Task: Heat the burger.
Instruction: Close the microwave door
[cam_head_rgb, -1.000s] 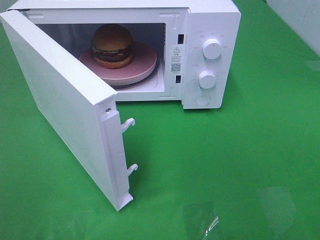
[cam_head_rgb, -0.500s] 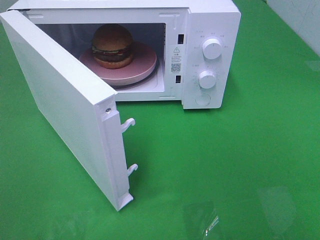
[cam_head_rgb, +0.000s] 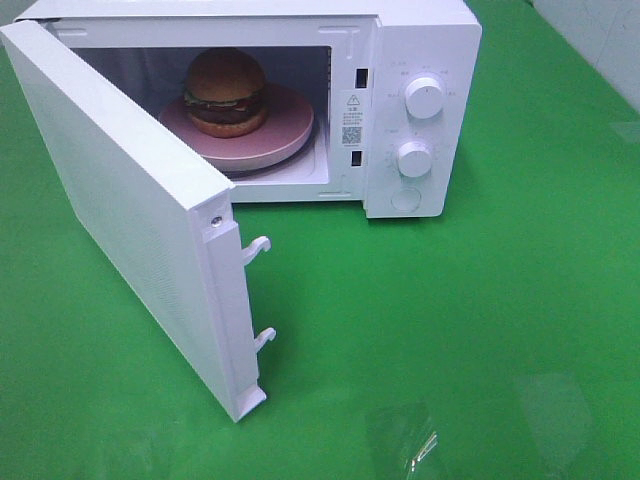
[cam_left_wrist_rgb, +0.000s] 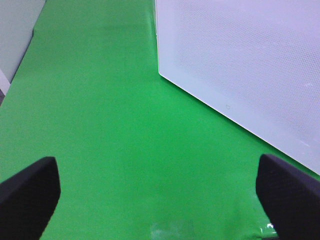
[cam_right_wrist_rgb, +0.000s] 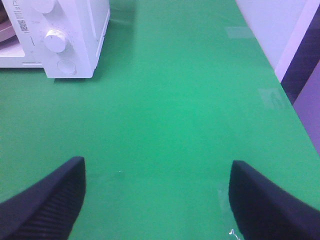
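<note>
So, the green desk (cam_head_rgb: 500, 330) spreads beneath both claws. The white microwave (cam_head_rgb: 420, 30) stands on it well ahead of the right claw (cam_right_wrist_rgb: 159, 197), with its control panel on the side facing that claw. That claw's jaws are spread apart and hold nothing, hovering over bare desk. The microwave's door (cam_head_rgb: 130, 220) is swung wide open, and its outer face lies near and ahead of the left claw (cam_left_wrist_rgb: 159, 195), which is parted as wide as it goes and is also empty. Inside the cavity, well beyond either claw, sits a pink plate (cam_head_rgb: 290, 125), and the burger (cam_head_rgb: 225, 90) rests on it toward the back. As I judge it, loading is finished and heating has not begun. What is left is to push the door shut, likely work for the nearer left claw. After that the upper knob (cam_head_rgb: 425, 98) or the lower knob (cam_head_rgb: 414, 158) must be turned, and the right claw faces both. Neither claw touches anything yet.
</note>
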